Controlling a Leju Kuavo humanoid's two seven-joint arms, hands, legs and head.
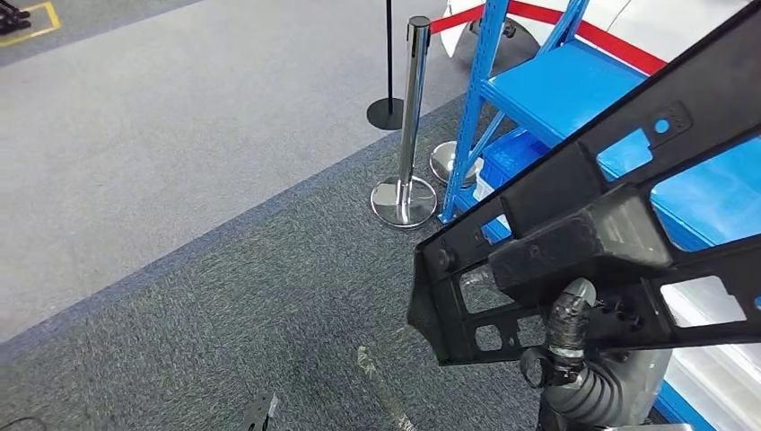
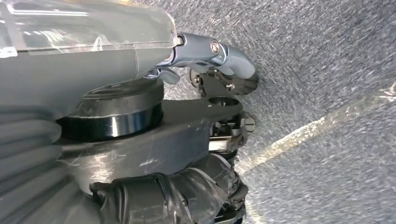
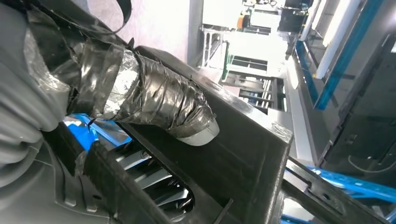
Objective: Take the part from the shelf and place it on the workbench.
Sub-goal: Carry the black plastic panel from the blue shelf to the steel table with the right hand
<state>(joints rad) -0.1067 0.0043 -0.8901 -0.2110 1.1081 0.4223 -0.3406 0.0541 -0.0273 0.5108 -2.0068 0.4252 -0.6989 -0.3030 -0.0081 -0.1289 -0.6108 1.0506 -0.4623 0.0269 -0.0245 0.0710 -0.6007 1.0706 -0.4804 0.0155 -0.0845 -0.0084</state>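
The part [image 1: 574, 224] is a large black plastic frame with several cut-out windows, held up at a slant in front of the blue shelf [image 1: 556, 90]. My right hand [image 1: 565, 332] grips it from below near its lower end, the taped thumb lying over a rib. Close up in the right wrist view, that taped thumb [image 3: 154, 100] presses on the part's flat black face [image 3: 247, 154]. My left hand [image 2: 205, 116] hangs over the grey carpet and holds nothing, its fingers apart.
A chrome stanchion [image 1: 406, 117] and a black one [image 1: 389, 54] stand left of the shelf's blue post, with a red belt [image 1: 538, 13] running behind. A blue bin [image 1: 511, 153] sits low in the shelf. A strip of tape [image 1: 377, 377] lies on the dark carpet.
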